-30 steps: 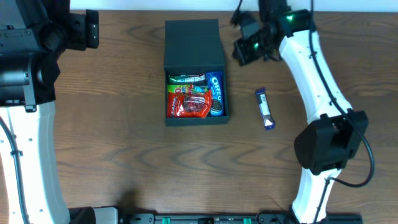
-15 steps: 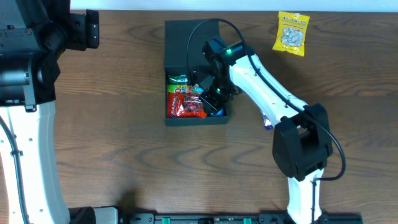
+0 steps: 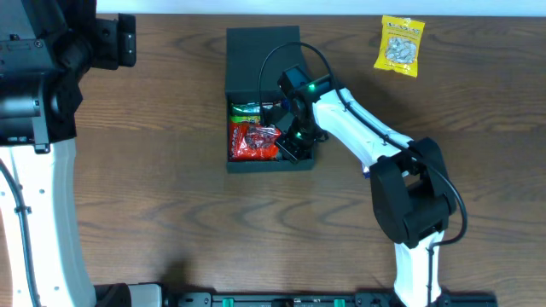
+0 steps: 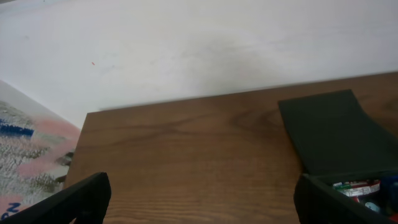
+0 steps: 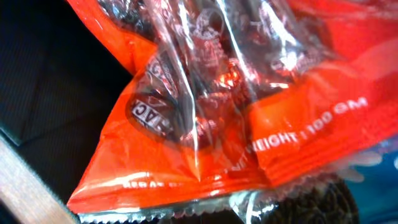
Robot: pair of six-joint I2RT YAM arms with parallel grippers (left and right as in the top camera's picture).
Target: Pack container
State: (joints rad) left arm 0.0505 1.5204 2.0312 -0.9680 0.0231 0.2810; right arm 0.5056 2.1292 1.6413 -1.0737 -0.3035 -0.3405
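Note:
The dark charcoal container (image 3: 263,60) lies open at the table's far middle, its flap lid folded back. A red snack packet (image 3: 252,143) and a green packet (image 3: 245,108) lie in it. My right gripper (image 3: 292,141) is down inside the container's right part, over a blue cookie packet. The right wrist view is filled by the red packet (image 5: 249,124) and shows no fingers. My left gripper (image 4: 199,199) is open and empty over bare table left of the container (image 4: 329,127).
A yellow snack packet (image 3: 401,44) lies at the far right of the table. A blue-wrapped bar (image 3: 368,171) lies right of the container, mostly hidden under my right arm. The left arm stands along the left edge.
My right arm has swung from the far right corner down into the container. The yellow packet now shows on the table there. The cookie packet is now covered by the gripper.

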